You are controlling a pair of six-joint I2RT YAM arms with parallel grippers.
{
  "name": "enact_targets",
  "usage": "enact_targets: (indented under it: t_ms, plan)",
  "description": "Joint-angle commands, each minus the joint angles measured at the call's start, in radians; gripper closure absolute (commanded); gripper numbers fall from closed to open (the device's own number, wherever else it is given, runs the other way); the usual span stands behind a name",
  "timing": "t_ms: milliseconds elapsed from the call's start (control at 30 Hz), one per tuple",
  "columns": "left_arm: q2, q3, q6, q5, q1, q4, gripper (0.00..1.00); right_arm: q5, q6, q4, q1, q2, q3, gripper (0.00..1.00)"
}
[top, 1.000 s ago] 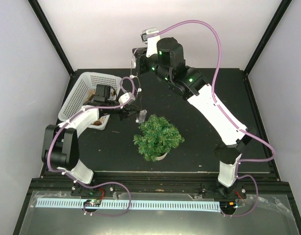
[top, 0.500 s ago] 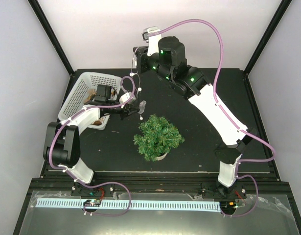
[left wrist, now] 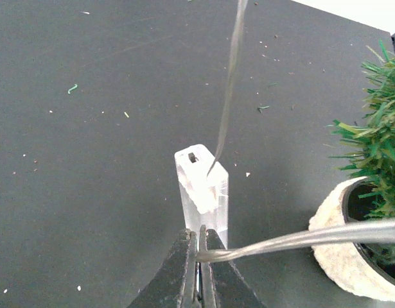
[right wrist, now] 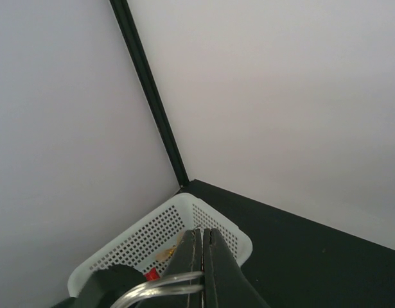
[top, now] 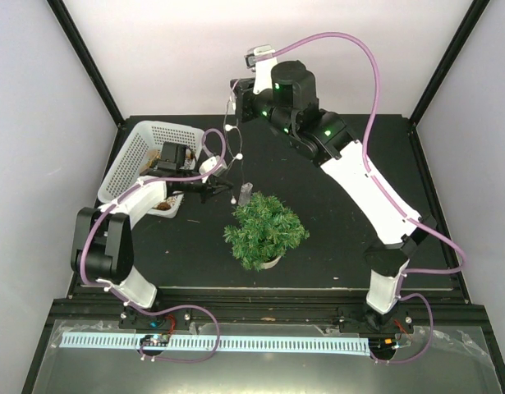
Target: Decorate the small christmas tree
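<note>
Left end effector [left wrist: 198,242]: closed, held wire [left wrist: 230,77].
Right end effector [right wrist: 202,244]: closed, held the same wire.
Small christmas tree [top: 264,228]: lay right of left end effector, the nearer arm.

The top camera looks down on the whole table [top: 342,246]. The left wrist camera sits low and close and shares the small christmas tree [top: 264,230] [left wrist: 377,128] with it. The right wrist camera is high up and faces the table's far left corner.

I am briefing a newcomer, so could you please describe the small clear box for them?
On the black table, find the small christmas tree near the middle. Beyond its far left edge, beside the shut jaws of the left gripper, is a clear box on a thin wire: the only see-through, rectangular thing there.
</note>
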State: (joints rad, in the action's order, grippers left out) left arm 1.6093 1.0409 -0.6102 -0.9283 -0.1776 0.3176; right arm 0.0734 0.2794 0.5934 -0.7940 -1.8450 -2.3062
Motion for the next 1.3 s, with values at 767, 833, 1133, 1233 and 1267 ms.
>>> enact_targets:
  t_ms: [767, 833, 1133, 1233, 1267]
  plan:
    - [-0.475, 0.456, -0.079, 0.216, 0.053, 0.488, 0.98, 0.230, -0.048, 0.023, 0.040, 0.565, 0.509, 0.99]
    - [-0.495, 0.481, -0.074, 0.208, 0.053, 0.507, 0.98, 0.225, -0.039, 0.025, 0.039, 0.613, 0.540, 0.99]
    - [-0.538, 0.622, -0.075, 0.173, 0.043, 0.651, 0.99, 0.229, -0.017, 0.032, 0.040, 0.783, 0.673, 0.99]
    - [-0.548, 0.639, -0.078, 0.172, 0.038, 0.677, 0.98, 0.244, -0.017, 0.028, 0.041, 0.801, 0.708, 0.99]
    - [-0.550, 0.641, -0.078, 0.171, 0.037, 0.686, 0.99, 0.248, -0.018, 0.026, 0.040, 0.804, 0.716, 0.99]
